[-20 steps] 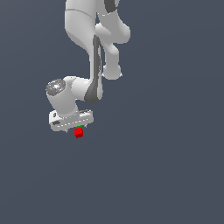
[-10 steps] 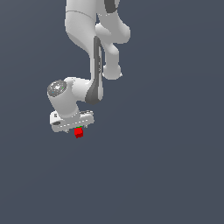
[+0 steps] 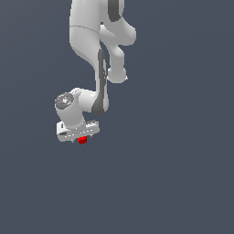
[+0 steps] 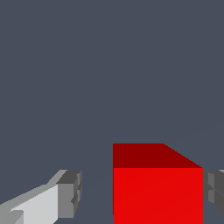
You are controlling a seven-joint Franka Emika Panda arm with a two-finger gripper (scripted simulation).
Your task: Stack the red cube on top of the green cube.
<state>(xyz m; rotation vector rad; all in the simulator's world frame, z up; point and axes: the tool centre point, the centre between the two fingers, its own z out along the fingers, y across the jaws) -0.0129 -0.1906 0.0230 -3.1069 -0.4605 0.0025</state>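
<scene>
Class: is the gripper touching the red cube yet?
Cannot tell. Wrist view shows a gap between one finger and the red cube; the other finger meets the cube's edge unclearly.

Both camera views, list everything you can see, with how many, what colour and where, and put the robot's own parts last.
red cube: one, bright red, between the gripper's fingers; one finger is close beside it, the other stands apart with a gap.
floor: one, plain dark grey-blue, filling both views.
green cube: none in either view.
arm: one, white with dark joints, reaching down from the top of the exterior view.
gripper: one, white with grey fingers, open, low over the floor around the red cube.
</scene>
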